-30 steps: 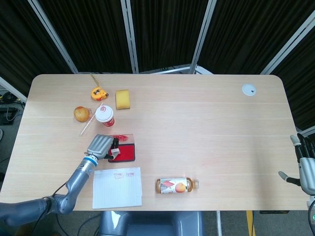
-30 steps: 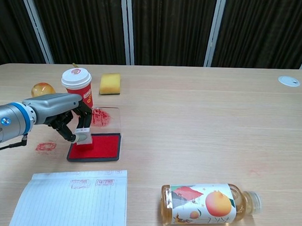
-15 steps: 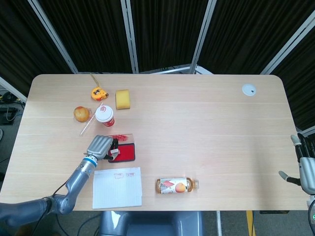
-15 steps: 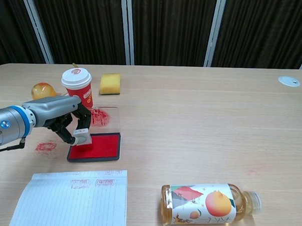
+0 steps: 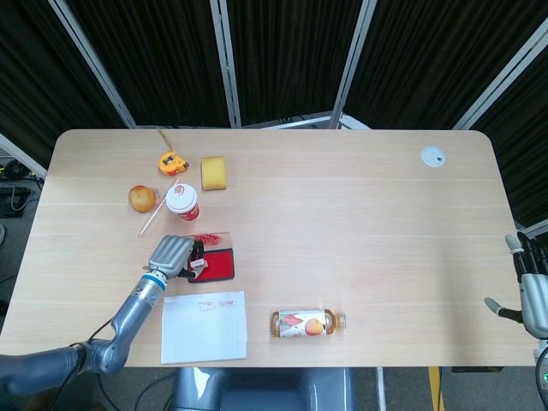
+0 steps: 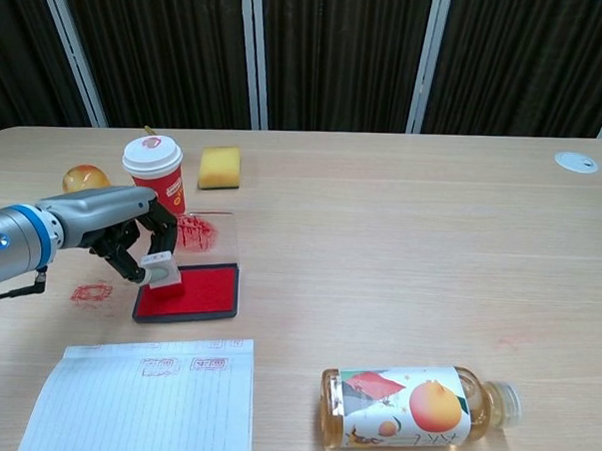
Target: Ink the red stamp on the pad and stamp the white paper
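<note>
My left hand (image 6: 116, 232) (image 5: 171, 254) grips the stamp (image 6: 162, 266) (image 5: 199, 266), a small pale block held at the left edge of the red ink pad (image 6: 196, 293) (image 5: 221, 266). The stamp sits just above the pad's red surface; contact cannot be told. The pad's clear lid (image 6: 207, 231), smeared red, stands open behind it. The white lined paper (image 6: 144, 396) (image 5: 204, 325) lies at the near table edge, below the pad, with red stamp marks along its top. My right hand (image 5: 533, 291) hangs off the table's right edge, fingers apart, holding nothing.
A red and white paper cup (image 6: 154, 172), a yellow sponge (image 6: 220, 167), an orange fruit (image 6: 85, 179) and a yellow tape measure (image 5: 171, 162) stand behind the pad. A juice bottle (image 6: 413, 407) lies on its side right of the paper. A red smear (image 6: 91, 293) marks the table.
My left hand has drawn slightly left and up with the stamp, from over the pad's left part toward its left edge. The right hand has not moved.
</note>
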